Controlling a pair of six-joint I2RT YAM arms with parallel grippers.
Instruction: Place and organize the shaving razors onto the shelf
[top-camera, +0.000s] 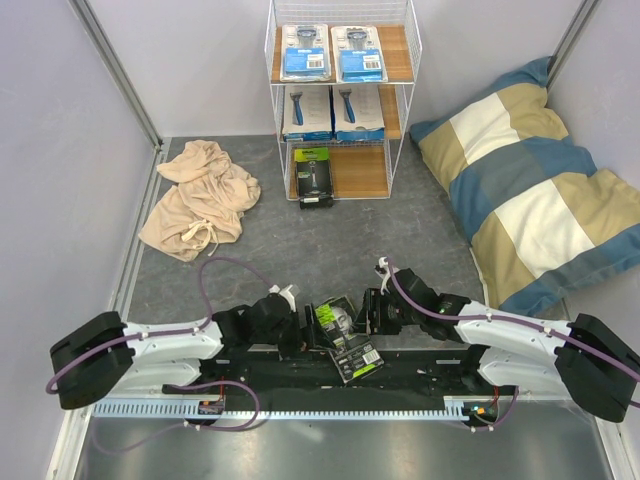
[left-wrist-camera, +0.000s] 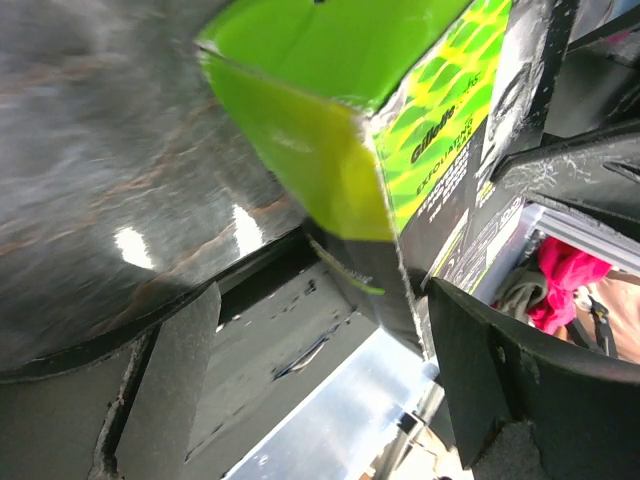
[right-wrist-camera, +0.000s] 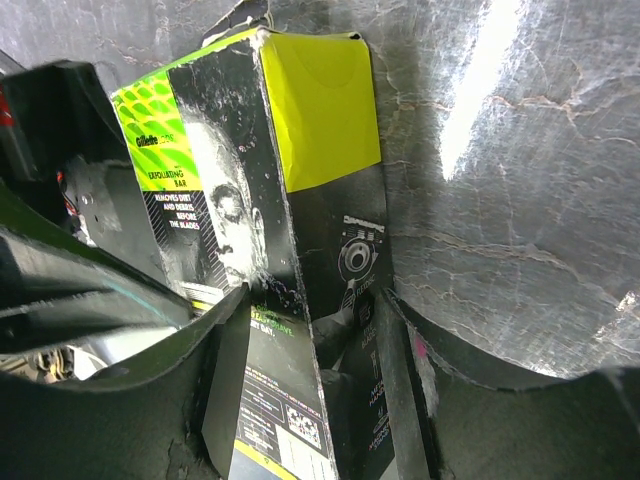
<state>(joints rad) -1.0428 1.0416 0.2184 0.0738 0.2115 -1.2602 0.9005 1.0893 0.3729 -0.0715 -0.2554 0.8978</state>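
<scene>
Black-and-green box (top-camera: 343, 338) points green end toward shelf (top-camera: 397, 55).

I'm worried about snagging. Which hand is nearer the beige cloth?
Left. The left hand is below and right of the beige cloth. The right hand is farther right, past the black-and-green box.

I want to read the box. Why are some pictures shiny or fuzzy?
Left wrist view: the box is very close and soft, with white glints on the table. Right wrist view: bright streak on the table, box lettering sharp. Top view: even light, box tiny.
</scene>
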